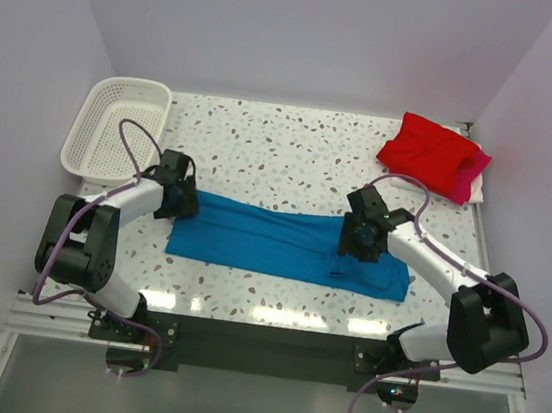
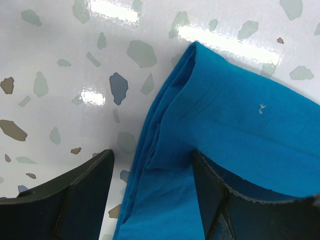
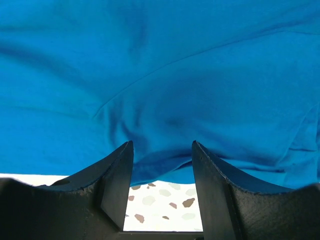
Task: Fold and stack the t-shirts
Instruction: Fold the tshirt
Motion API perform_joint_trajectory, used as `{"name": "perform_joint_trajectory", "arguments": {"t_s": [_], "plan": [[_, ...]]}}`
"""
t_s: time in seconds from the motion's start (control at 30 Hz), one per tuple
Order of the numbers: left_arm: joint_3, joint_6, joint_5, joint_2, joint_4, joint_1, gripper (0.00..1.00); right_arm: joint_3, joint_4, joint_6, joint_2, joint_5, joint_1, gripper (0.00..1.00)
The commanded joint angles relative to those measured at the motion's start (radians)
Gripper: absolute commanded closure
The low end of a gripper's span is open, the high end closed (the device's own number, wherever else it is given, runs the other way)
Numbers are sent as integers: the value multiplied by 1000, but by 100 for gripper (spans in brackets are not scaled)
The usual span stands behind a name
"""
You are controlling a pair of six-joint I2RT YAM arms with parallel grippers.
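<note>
The left gripper is spread, its dark fingers well apart. The folded end of the blue t-shirt runs up between them, close against the inner side of one finger, while bare speckled table shows beside the other. Nothing is pinched there.

The right gripper is spread too. Blue cloth shows between its fingertips, and the shirt's edge lies just behind them, with blue cloth filling everything beyond.

Between the two grippers the blue shirt lies flat as a long, narrow band, one gripper at each end of it. Well beyond the right gripper, at the far corner, the red t-shirt sits folded on the magenta t-shirt, which peeks out at one side. Beyond the left gripper stands a white mesh basket.

The cloth looks light, soft and limp — it will likely sag and drape wherever it is unsupported, and the layers may slide over each other on the glossy tabletop. The best hold is probably at the ends of the band, with each gripper biting down over the folded edge so that every layer is caught. A pinch that catches only the top layer could pull the fold open.
</note>
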Motion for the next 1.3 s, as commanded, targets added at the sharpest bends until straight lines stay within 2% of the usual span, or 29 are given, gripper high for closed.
{"name": "perform_joint_trajectory", "arguments": {"t_s": [0.0,0.37,0.63,0.9,0.97,1.13,1.27], "plan": [[-7,17,-4,-5,25,6,32,-20,47,-30,7,34,-17,46],[-9,13,12,6,37,6,32,-155,17,-6,-62,-10,-17,47],[-10,11,16,15,42,6,32,-124,-118,-4,-165,-12,-16,47],[-9,10,16,15,40,6,32,-161,-125,24,-165,-185,-14,46],[-10,11,15,10,40,6,32,-161,-128,28,-191,-185,-11,47],[-9,13,13,9,37,6,32,-17,-206,21,-226,-86,-13,46],[-14,13,13,4,34,6,32,80,-195,-10,-202,-10,-39,45]]}}
